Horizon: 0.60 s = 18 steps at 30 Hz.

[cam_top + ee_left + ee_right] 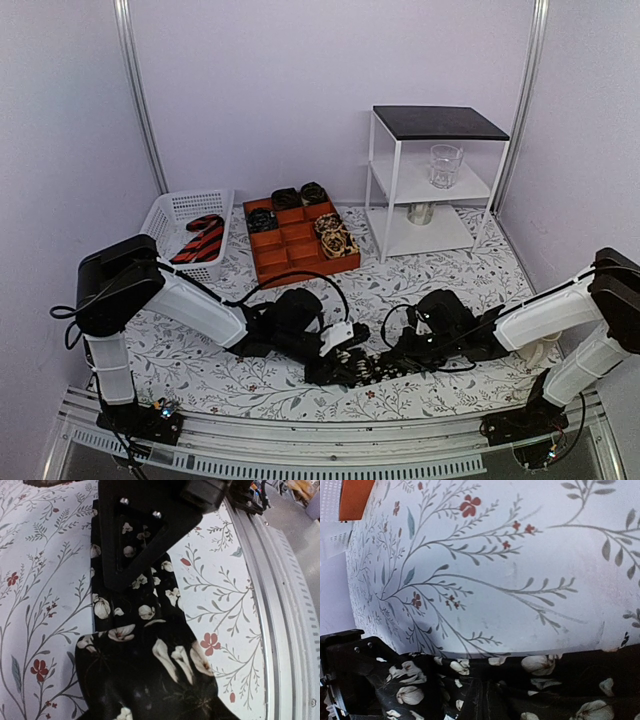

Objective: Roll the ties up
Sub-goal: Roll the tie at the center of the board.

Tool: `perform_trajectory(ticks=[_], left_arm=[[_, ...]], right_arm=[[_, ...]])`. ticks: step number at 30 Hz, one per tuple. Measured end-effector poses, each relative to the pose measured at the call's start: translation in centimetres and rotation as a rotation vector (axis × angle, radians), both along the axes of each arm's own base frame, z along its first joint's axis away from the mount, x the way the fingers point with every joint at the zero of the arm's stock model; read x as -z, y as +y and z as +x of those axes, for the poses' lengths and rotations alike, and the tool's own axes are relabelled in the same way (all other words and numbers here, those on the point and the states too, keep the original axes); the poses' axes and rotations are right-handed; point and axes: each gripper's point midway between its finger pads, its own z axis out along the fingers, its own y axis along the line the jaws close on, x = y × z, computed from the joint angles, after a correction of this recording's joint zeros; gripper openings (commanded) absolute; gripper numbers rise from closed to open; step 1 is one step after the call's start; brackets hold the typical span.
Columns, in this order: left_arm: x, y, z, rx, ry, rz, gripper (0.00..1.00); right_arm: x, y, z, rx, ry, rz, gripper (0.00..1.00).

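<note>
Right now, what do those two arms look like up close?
The left arm and right arm have white tube-like links between bulky black joints. Thin black cables loop along them. The fingers are flat, angular black pieces with small screws.

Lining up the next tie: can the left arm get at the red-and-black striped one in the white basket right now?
Probably yes. The striped tie lies in the open basket on that arm's side, nothing over it. But the left gripper is down on the floral tie and must leave it first.

Robot test booth: bare white partition walls (300,80), aluminium rail (300,437), floral-clothed table (450,280).
</note>
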Motion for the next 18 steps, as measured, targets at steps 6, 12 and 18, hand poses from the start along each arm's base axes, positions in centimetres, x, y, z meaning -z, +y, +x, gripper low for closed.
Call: perform_trajectory(ticks=[6,12,18], left_arm=[[0.1,0.1,-0.2,0.035,-0.024,-0.001,0.44],[0.2,0.3,0.0,0.052,-0.055,0.002,0.41],[0.3,0.6,1.1,0.034,-0.079,0.007,0.48]], right_arm=[[0.5,0.5,0.9,0.022,-0.009,-0.016,0.00],[0.4,0.8,2.1,0.048,-0.032,-0.025,0.00],[0.4,0.4,3.0,0.080,-0.047,-0.035,0.00]])
